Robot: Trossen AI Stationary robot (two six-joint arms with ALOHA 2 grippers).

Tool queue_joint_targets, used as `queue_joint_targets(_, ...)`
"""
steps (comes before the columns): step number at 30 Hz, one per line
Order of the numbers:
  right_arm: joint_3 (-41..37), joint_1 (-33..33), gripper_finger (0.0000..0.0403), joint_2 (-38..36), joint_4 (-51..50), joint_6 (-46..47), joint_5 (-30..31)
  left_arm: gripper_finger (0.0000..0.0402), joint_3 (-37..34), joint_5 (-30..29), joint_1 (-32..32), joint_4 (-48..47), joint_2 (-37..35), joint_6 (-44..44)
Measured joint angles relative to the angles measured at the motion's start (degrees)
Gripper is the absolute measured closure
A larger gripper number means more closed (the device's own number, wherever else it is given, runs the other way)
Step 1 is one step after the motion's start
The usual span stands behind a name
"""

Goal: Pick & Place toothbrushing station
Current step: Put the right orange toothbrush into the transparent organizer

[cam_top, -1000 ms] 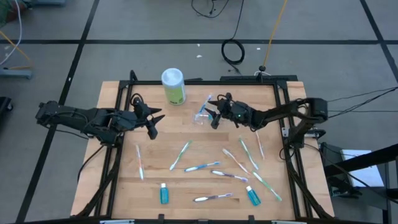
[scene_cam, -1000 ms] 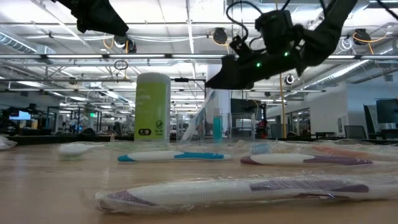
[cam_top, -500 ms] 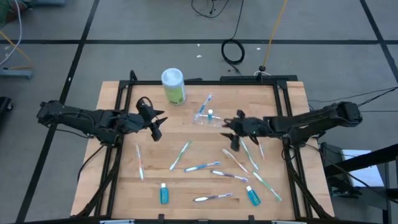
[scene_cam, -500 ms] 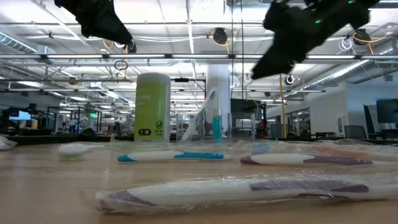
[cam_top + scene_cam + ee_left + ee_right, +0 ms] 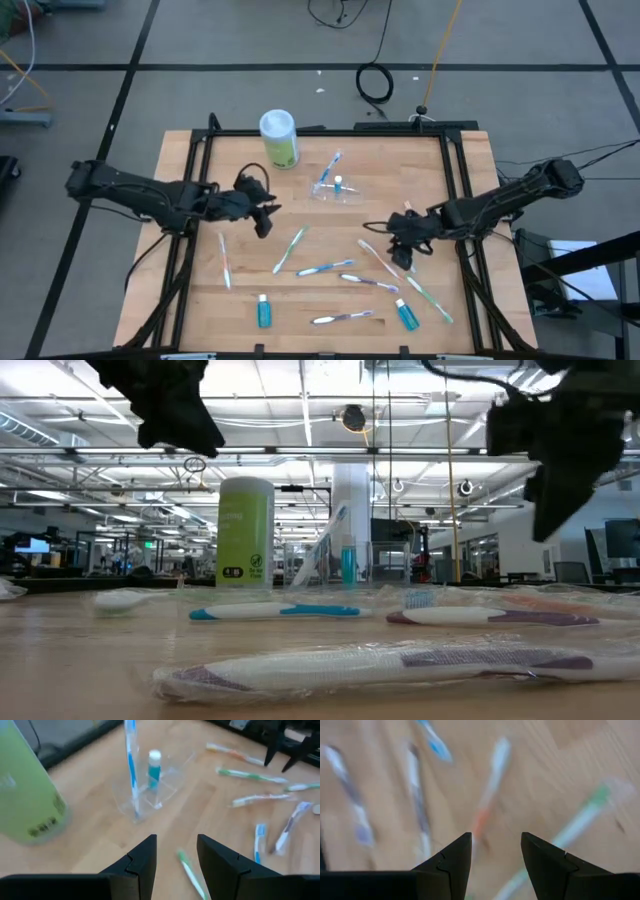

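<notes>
A small clear cup [image 5: 345, 196] stands at the table's far middle. A blue toothbrush [image 5: 331, 165] leans in it, and a blue white-capped tube [image 5: 338, 184] stands in it. They also show in the left wrist view: the cup [image 5: 167, 790], the brush [image 5: 131, 760] and the tube [image 5: 154, 770]. Several wrapped toothbrushes lie flat, among them a green one [image 5: 290, 250], a blue one [image 5: 325, 268] and a purple one [image 5: 368, 283]. Two tubes [image 5: 264, 312] [image 5: 406, 316] lie near the front edge. My left gripper [image 5: 268, 215] is open and empty, left of the cup. My right gripper [image 5: 397, 243] is open and empty above the toothbrushes on the right.
A tall green canister [image 5: 279, 138] with a white lid stands at the far edge, left of the cup. Dark frame rails [image 5: 455, 170] run along the table's left and right sides. Bare wood lies between the left gripper and the left rail.
My right gripper has drawn away from the cup toward the table's near right, over the loose toothbrushes. My left gripper has gone a little toward the right and near edges. The cup, brush and tube have stayed in place.
</notes>
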Motion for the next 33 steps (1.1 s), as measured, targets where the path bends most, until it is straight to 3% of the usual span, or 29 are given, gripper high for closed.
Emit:
queue_joint_targets(10,0.0,-2.57,0.0239,0.0,-16.21,8.36,6.35,0.0254,0.0,0.2,0.11,-1.06,6.82,-6.92)
queue_joint_targets(16,-0.04,-7.07,0.0239,0.02,-26.36,11.73,17.03,0.0254,0.0,-0.32,0.73,0.18,7.83,-6.52)
queue_joint_targets(24,-1.53,-14.28,0.0239,0.66,-21.91,5.33,18.06,0.0254,0.0,-0.35,2.83,0.89,7.8,-5.77)
queue_joint_targets(28,-6.47,-17.3,0.0239,0.7,-14.95,2.67,14.04,0.0254,0.0,-0.35,3.67,0.79,7.8,-5.07)
queue_joint_targets(33,-13.37,-20.31,0.0239,0.49,-8.37,2.03,13.63,0.0254,0.0,-0.39,5.09,0.68,7.8,-3.92)
